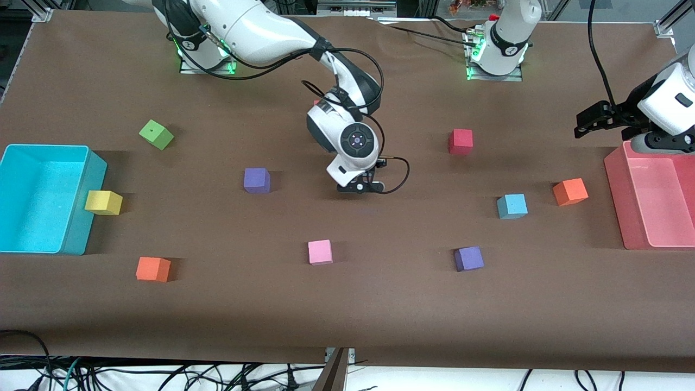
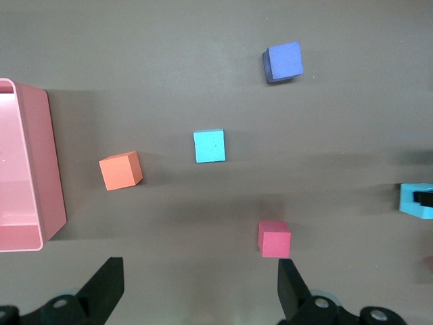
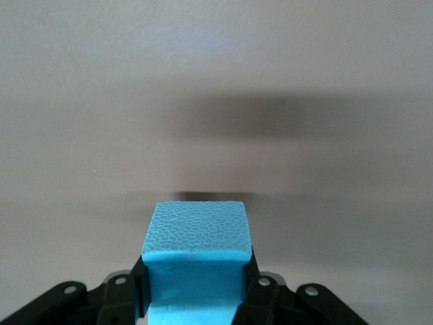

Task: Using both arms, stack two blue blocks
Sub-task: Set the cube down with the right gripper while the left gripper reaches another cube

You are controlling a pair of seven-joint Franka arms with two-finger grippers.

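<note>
One blue block [image 1: 512, 206] [image 2: 209, 146] rests on the brown table toward the left arm's end, between an orange cube and a purple one. My right gripper [image 1: 360, 189] [image 3: 196, 284] hangs low over the middle of the table, shut on the other blue block [image 3: 196, 261] [image 2: 414, 201]. The hand hides that block in the front view. My left gripper [image 1: 589, 120] [image 2: 199, 274] is up in the air at the edge of the pink bin, open with nothing between its fingers, and that arm waits.
A pink bin [image 1: 619, 190] stands at the left arm's end and a cyan bin [image 1: 81, 217] at the right arm's end. Scattered cubes: red [image 1: 460, 142], orange [image 1: 570, 191] [image 1: 152, 269], purple [image 1: 257, 180] [image 1: 468, 258], pink [image 1: 320, 252], yellow [image 1: 103, 202], green [image 1: 156, 134].
</note>
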